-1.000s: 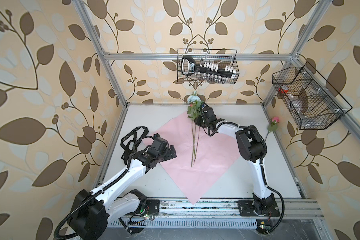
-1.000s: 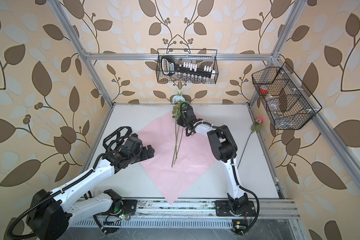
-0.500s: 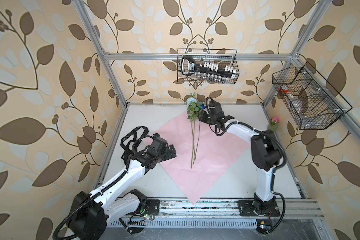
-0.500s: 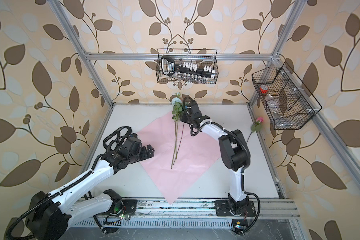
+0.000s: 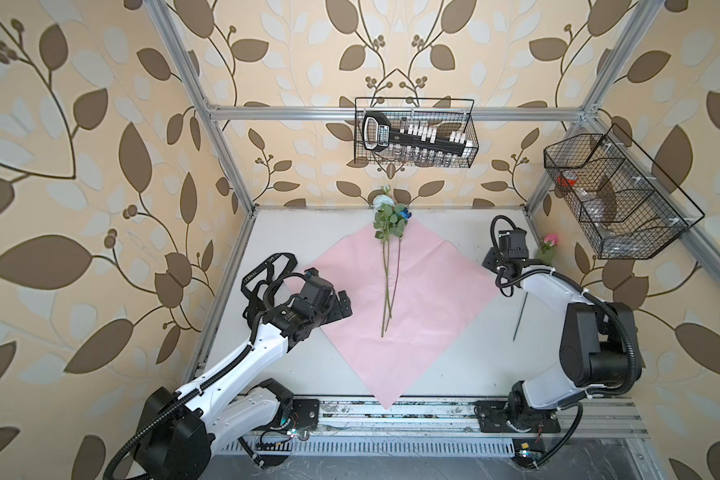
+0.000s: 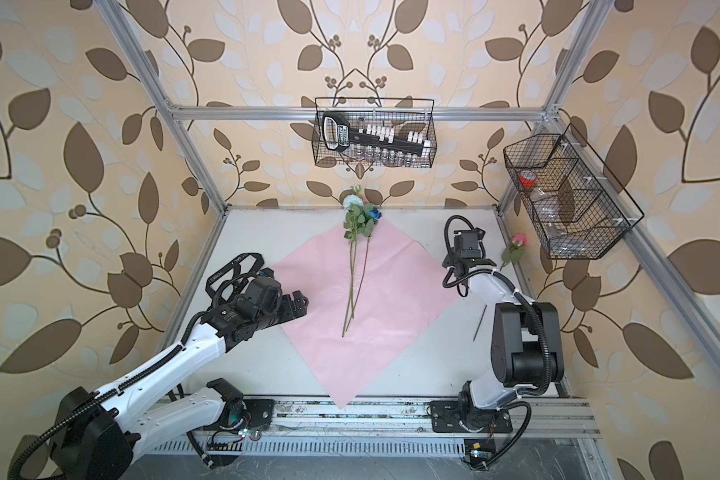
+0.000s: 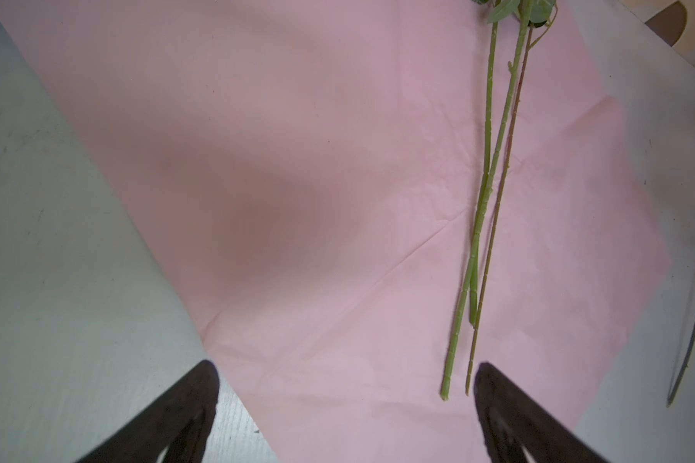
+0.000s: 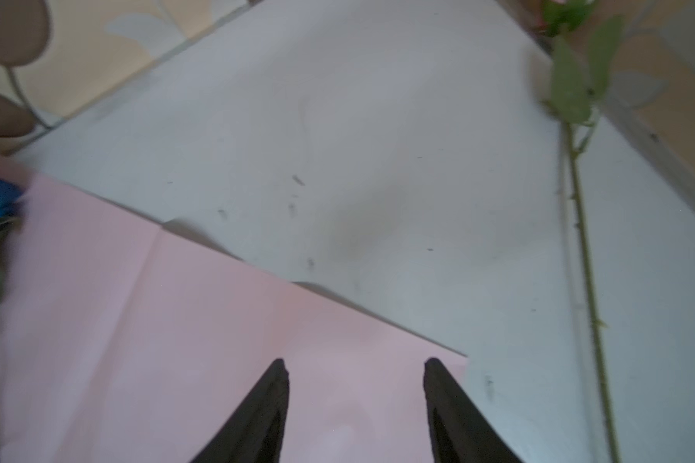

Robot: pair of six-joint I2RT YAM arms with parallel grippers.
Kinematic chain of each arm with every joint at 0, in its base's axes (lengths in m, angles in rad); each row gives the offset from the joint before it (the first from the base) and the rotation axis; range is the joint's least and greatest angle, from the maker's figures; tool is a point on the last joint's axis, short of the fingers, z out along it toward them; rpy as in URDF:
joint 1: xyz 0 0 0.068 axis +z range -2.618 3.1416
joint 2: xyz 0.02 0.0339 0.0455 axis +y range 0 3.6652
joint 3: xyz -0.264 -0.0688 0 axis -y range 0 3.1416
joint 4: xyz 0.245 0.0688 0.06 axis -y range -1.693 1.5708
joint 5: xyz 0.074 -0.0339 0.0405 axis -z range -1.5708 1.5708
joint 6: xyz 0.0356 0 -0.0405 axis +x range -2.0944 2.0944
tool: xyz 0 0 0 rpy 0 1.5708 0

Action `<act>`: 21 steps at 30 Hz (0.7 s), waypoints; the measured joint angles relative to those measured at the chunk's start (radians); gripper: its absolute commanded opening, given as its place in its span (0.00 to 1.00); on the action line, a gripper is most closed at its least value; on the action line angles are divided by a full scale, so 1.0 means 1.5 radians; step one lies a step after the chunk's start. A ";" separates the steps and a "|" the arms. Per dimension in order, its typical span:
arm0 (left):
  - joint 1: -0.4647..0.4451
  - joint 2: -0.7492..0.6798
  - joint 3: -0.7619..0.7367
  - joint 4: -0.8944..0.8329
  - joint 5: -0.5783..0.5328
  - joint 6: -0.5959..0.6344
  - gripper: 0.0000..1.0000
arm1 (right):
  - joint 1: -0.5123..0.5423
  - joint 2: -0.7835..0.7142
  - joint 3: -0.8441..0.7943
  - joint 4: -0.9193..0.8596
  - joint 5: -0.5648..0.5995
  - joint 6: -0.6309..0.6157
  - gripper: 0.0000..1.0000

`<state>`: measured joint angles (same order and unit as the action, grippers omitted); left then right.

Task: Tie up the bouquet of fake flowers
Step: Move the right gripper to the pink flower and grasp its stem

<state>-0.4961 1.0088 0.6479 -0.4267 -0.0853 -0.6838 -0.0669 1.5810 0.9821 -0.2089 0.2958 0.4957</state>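
Grey table (image 5: 454, 361) within leaf-papered walls, pink paper (image 5: 425, 299) spread flat. At paper's left corner, left claw (image 7: 344, 368) gaping wide, empty. Over right corner, right claw (image 8: 354, 364) parted, empty. Along paper's middle, bouquet (image 5: 388, 222), blooms past far corner. Right of paper, pink rose (image 5: 550, 240); beyond, wire basket (image 5: 414, 137).

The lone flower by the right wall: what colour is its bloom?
Its bloom is pink, clearest in a top view.

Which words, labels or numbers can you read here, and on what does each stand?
"ERNAL": white letters on the black ribbon; its other lettering is too small to read.
The label on the black tool in the wire basket: too blurred to read.
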 measured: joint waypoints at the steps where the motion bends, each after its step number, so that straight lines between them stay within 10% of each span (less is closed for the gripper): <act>1: 0.000 0.000 0.000 0.001 0.000 0.000 0.99 | -0.019 0.001 0.000 0.000 0.012 -0.005 0.67; 14: 0.000 0.000 0.000 0.006 0.000 0.000 0.99 | -0.158 0.190 0.044 0.040 0.019 -0.032 0.70; 21: 0.000 0.001 0.000 0.006 0.000 0.000 0.99 | -0.186 0.233 0.092 0.068 -0.038 -0.054 0.41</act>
<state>-0.4961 1.0103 0.6479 -0.4179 -0.0853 -0.6842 -0.3454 1.9308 1.1206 -0.1074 0.2382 0.4152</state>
